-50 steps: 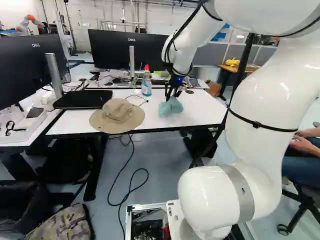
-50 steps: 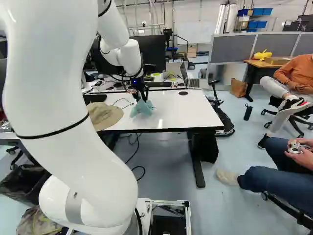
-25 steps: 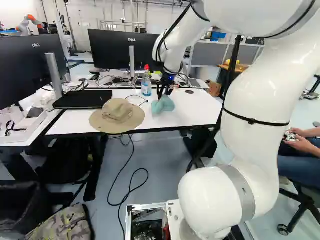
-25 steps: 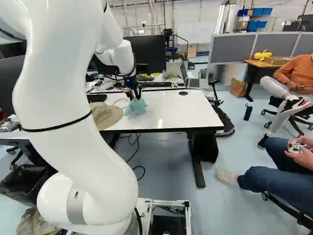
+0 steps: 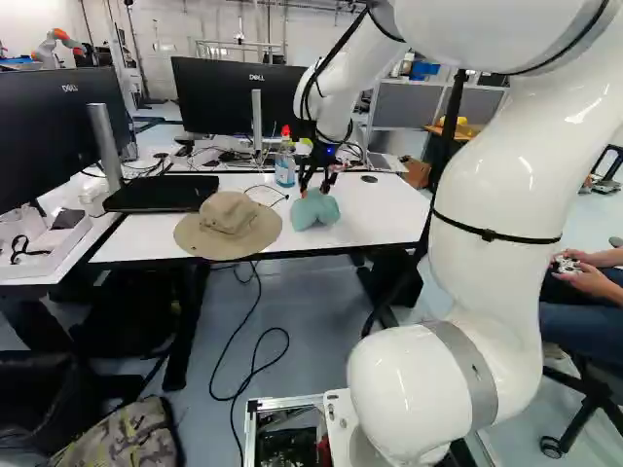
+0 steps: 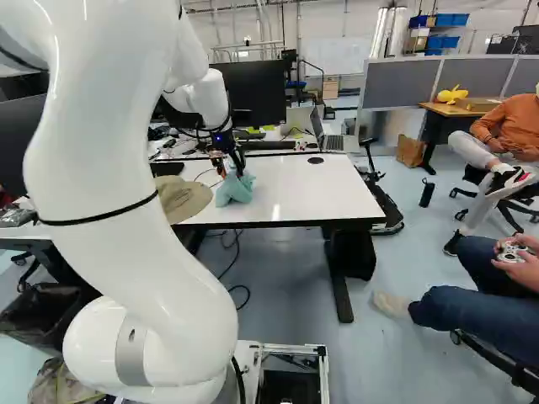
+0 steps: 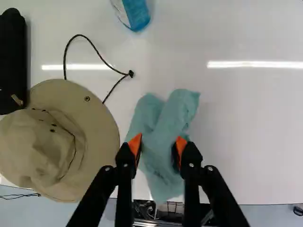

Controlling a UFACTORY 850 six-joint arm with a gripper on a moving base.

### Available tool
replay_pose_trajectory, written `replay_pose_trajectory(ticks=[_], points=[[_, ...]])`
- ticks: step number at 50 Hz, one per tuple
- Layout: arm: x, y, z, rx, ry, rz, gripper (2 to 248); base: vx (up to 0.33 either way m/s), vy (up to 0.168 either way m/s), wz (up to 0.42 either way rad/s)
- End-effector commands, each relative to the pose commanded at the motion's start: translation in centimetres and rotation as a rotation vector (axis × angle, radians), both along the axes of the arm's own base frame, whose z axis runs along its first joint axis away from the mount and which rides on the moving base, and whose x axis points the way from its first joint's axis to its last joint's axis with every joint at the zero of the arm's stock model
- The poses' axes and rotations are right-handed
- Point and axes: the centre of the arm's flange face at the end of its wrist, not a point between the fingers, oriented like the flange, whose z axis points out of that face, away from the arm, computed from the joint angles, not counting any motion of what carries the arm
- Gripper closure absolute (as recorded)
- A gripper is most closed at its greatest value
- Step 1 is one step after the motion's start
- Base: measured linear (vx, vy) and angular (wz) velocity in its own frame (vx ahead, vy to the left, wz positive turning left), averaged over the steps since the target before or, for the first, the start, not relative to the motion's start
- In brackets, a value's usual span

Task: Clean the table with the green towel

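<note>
My gripper (image 5: 315, 185) is low over the white table (image 5: 389, 220), right above the green towel (image 5: 316, 210). In the wrist view the gripper (image 7: 158, 145) has its orange-padded fingers apart. The crumpled towel (image 7: 165, 125) lies between and below them, folded into two lobes that reach out ahead of the fingertips. Its shape spreads about as wide as the finger gap, and I see no squeeze on it from both sides.
A tan hat (image 7: 94, 106) with a black cord lies beside the towel, overhanging the table's near edge. Farther back stands a blue spray bottle (image 5: 285, 167), with a black laptop-like slab (image 5: 161, 193) behind the hat. Monitors line the back; a seated person is at the right.
My arm has swung leftward in the left base view, dragging the towel a little toward the hat. The fingers have since opened and let go of the towel. The base has not moved.
</note>
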Motion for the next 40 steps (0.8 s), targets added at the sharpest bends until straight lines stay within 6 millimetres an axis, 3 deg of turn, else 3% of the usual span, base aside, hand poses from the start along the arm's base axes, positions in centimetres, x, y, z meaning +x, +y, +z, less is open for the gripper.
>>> replay_pose_trajectory(ticks=[3,4,9,10,14,15,19,20,40], points=[[0.0,0.0,0.0,0.0,0.0,0.0,136,0.0,0.0,0.0],[0.0,0.0,0.0,0.0,0.0,0.0,101,0.0,0.0,0.0],[0.0,0.0,0.0,0.0,0.0,0.0,101,0.0,0.0,0.0],[0.0,0.0,0.0,0.0,0.0,0.0,65,0.0,0.0,0.0],[0.0,0.0,0.0,0.0,0.0,0.0,65,0.0,0.0,0.0],[0.0,0.0,0.0,0.0,0.0,0.0,28,0.0,0.0,0.0],[0.0,0.0,0.0,0.0,0.0,0.0,28,0.0,0.0,0.0],[0.0,0.0,0.0,0.0,0.0,0.0,3,0.0,0.0,0.0],[-0.04,-0.02,-0.04,0.0,-0.002,0.0,3,0.0,0.0,0.0]])
